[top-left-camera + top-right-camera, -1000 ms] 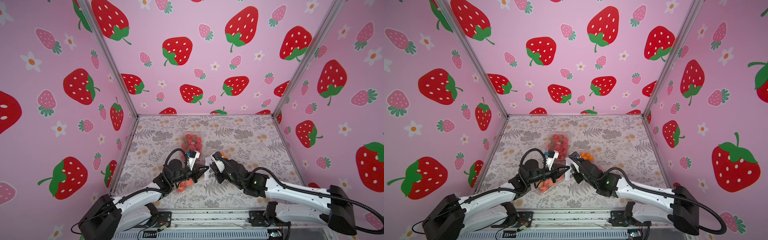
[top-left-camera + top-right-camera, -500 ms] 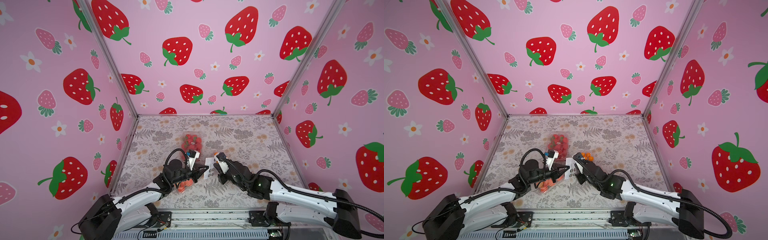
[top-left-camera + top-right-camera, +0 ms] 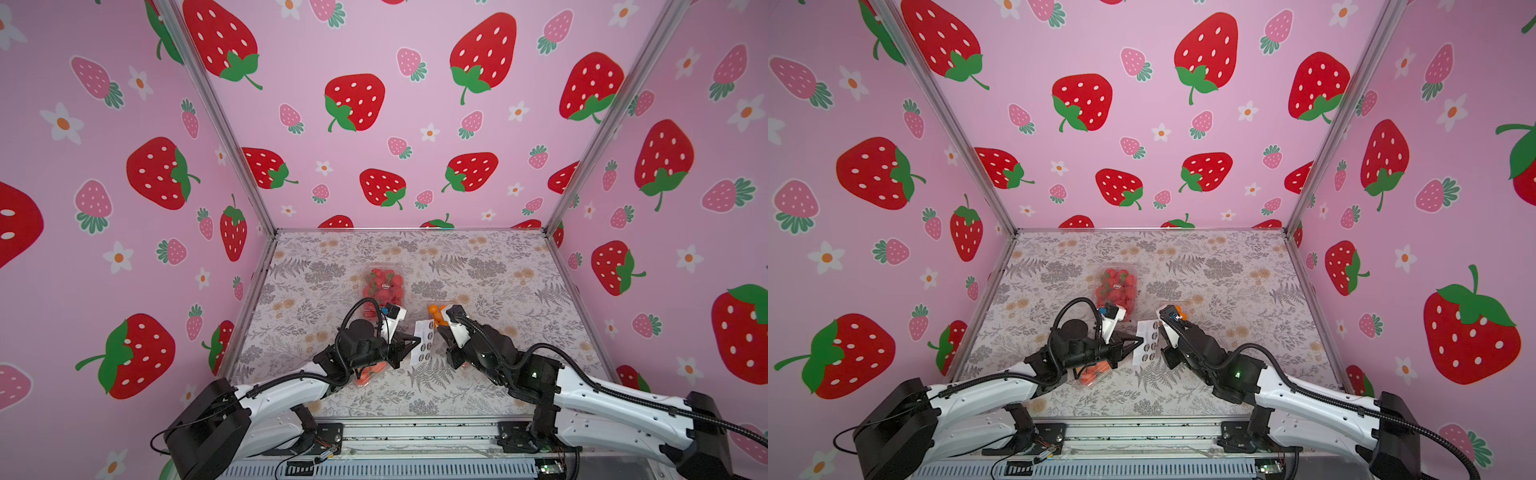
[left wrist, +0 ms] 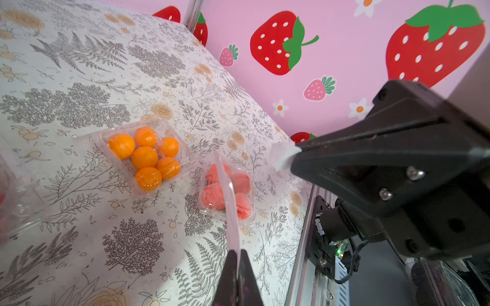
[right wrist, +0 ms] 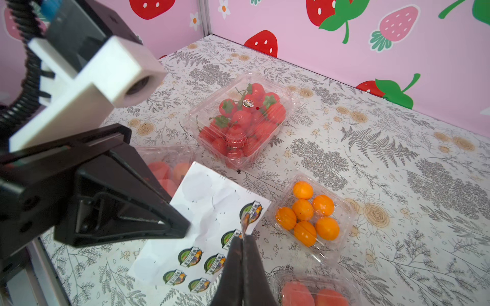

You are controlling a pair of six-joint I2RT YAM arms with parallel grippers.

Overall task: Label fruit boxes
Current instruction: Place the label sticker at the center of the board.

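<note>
Tabletop [image 3: 478, 266], fern print, carries four clear fruit boxes. Left hand [image 5: 185, 227] — pinched narrow on the edge of the sticker sheet [image 5: 201, 209], raised off the surface; best held steady and taut. Right hand [image 5: 242, 238] — closed on one sticker [image 5: 245, 221]; draw it off slowly by the rim, then press it flat on an unlabelled lid. Strawberry box [image 5: 244, 122]: farthest back, long axis apparently front-to-back, lid up, already labelled. Large peach box [image 5: 169, 169]: beneath the left arm. Orange box [image 5: 309, 214] and small peach box [image 4: 228, 193]: right arm's side, near-square.
</note>
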